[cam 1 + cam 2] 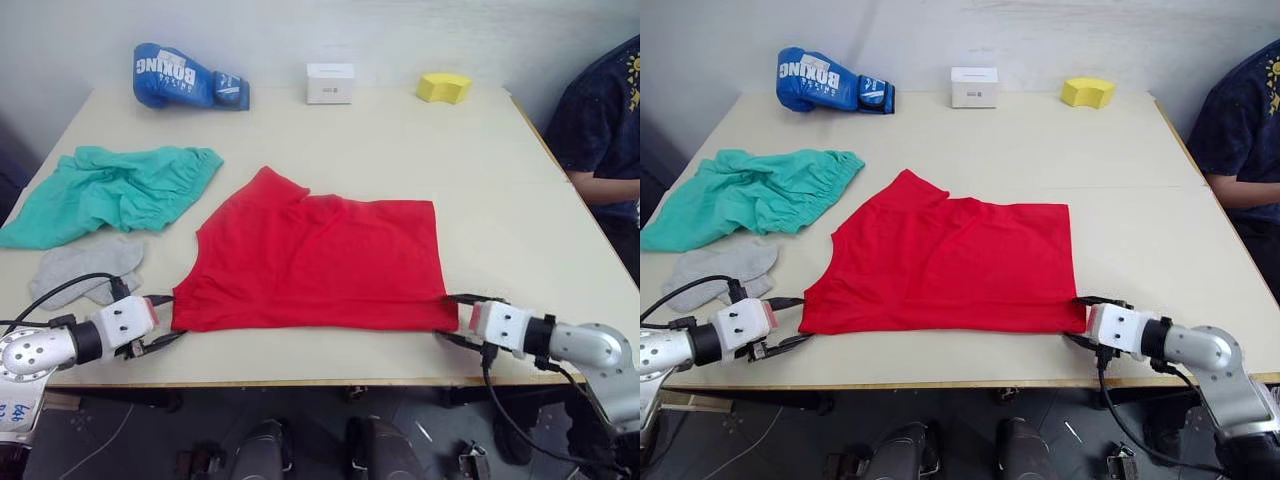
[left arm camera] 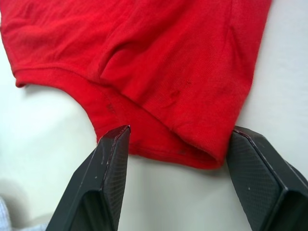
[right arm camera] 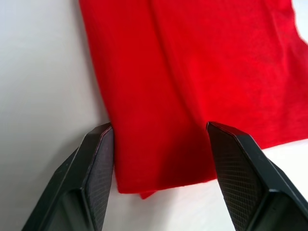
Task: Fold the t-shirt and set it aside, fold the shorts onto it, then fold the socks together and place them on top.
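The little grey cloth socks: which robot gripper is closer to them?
Left. The left gripper sits just beside the light grey ankle socks, at the red cloth t-shirt's near corner; the right gripper is across at its other corner.

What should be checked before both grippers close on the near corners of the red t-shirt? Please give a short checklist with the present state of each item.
1. Left gripper open, near left corner of the t-shirt between its fingers: ok.
2. Right gripper open, near right corner between its fingers: ok.
3. Fingers low enough to catch all cloth layers at each corner: cannot tell.
4. T-shirt already folded into a neat rectangle: not ok; a sleeve part still sticks out at the far left.
5. Shorts and socks lie apart from the t-shirt, so they will not be dragged: ok.
6. Boxing glove, white box and yellow sponge stand at the far edge, away from the fold path: ok.
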